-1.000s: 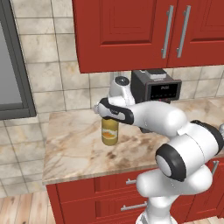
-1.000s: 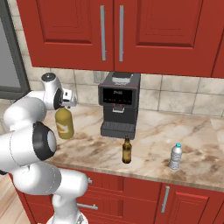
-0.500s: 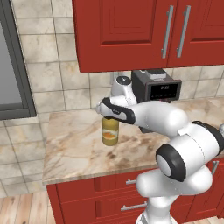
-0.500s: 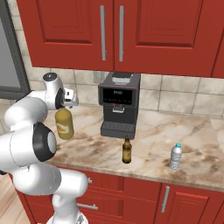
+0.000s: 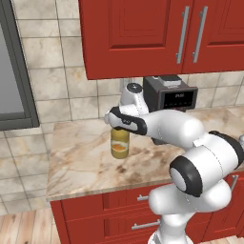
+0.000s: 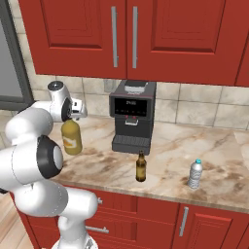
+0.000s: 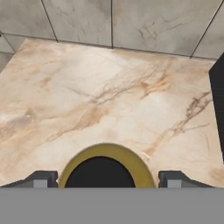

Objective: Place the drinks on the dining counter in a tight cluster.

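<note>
In the hand view the tool [image 7: 105, 178] hangs straight over the upright juice bottle [image 5: 120, 142], its fingers [image 7: 41, 178] spread either side of the black cap [image 7: 99, 173], not yet clamped. Farther along the marbled surface [image 6: 170, 151] stand the brown glass bottle [image 6: 141, 167] and water bottle [image 6: 195, 173].

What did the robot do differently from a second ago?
Very little shows. The gripper sits over the juice bottle, a finger on each side of its black cap, same as before. No finger movement is visible, and the bottle isn't lifted. The brown bottle, water bottle and coffee machine stayed put.
</note>
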